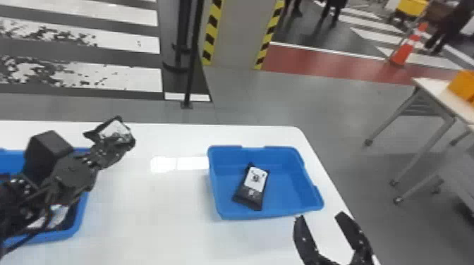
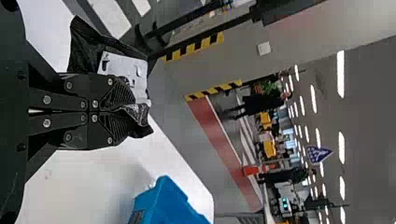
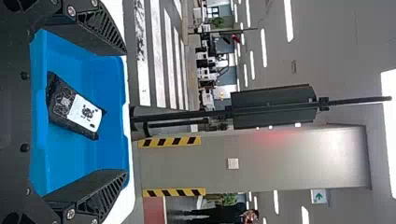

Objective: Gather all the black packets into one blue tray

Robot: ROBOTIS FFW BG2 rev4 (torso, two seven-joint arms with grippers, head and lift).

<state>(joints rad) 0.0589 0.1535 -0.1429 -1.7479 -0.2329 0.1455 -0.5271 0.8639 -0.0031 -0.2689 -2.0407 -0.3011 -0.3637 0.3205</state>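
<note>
My left gripper [image 1: 114, 149] is at the left in the head view, raised above the table beside the left blue tray [image 1: 83, 211], with a black packet [image 1: 116, 129] in its grip. In the left wrist view the left gripper [image 2: 126, 109] is shut on that packet [image 2: 123, 70], which has a white label. Another black packet [image 1: 254, 185] lies in the right blue tray [image 1: 282, 211]. Packets with white labels [image 1: 59, 215] lie in the left tray, partly hidden by the left arm. My right gripper [image 1: 319, 218] stands open near the right tray's front edge; the right wrist view shows the right gripper [image 3: 125, 112] with nothing between its fingers.
Both trays stand on a white table [image 1: 151, 211], with bare table surface between them. The right tray is near the table's right edge. A second table [image 1: 433, 93], a striped pillar [image 1: 234, 35] and an orange cone [image 1: 407, 47] stand beyond.
</note>
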